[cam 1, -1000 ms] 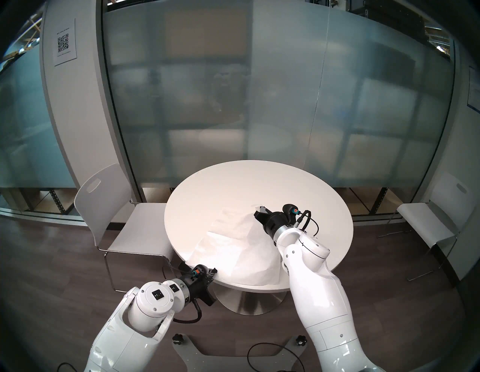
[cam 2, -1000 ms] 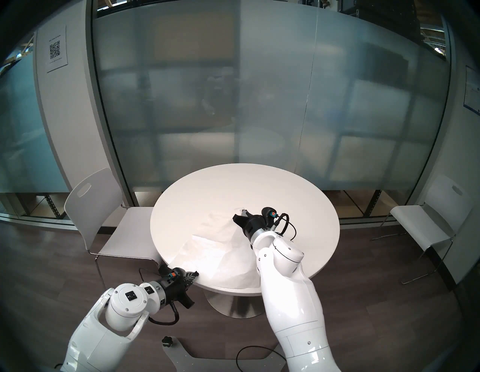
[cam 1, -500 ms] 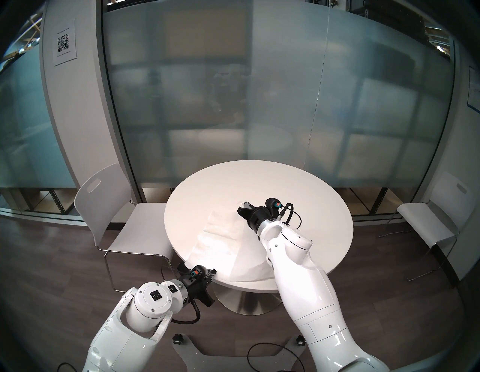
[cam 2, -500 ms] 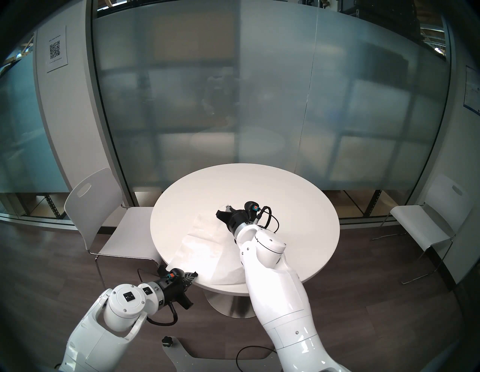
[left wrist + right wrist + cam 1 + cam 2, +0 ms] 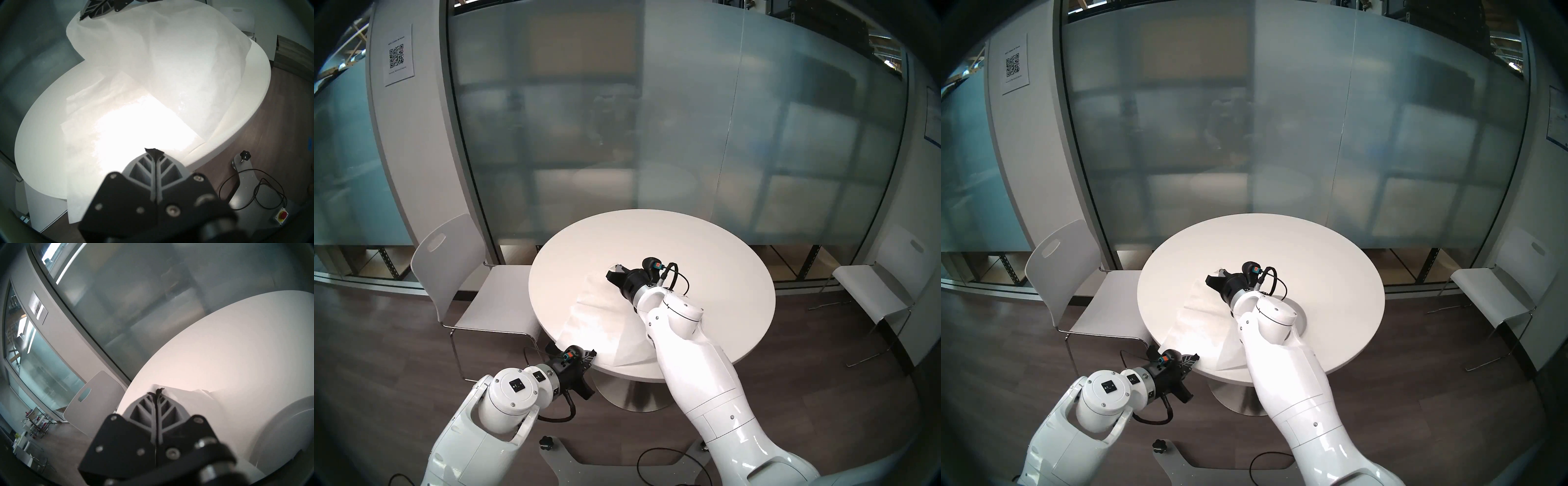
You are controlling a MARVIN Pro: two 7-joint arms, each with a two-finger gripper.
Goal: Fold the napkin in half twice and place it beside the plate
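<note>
Claws [image 5: 154, 151] [image 5: 157, 391] pinch unmarked napkin [image 5: 153, 76]; wall sign's [image 5: 398, 56] text unreadable.

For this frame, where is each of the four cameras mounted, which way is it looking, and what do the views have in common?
Head stereo left: high on the head, looking down at the round table; both arms show, the right gripper pinching the napkin.
Head stereo right: nearly the same picture; the plate peeks out behind the right arm.
Left wrist: at the table's near edge, facing across the napkin; the left gripper is shut on its edge.
Right wrist: low over the table, facing the glass wall, gripper shut on a napkin corner.
Shared: table and napkin.
</note>
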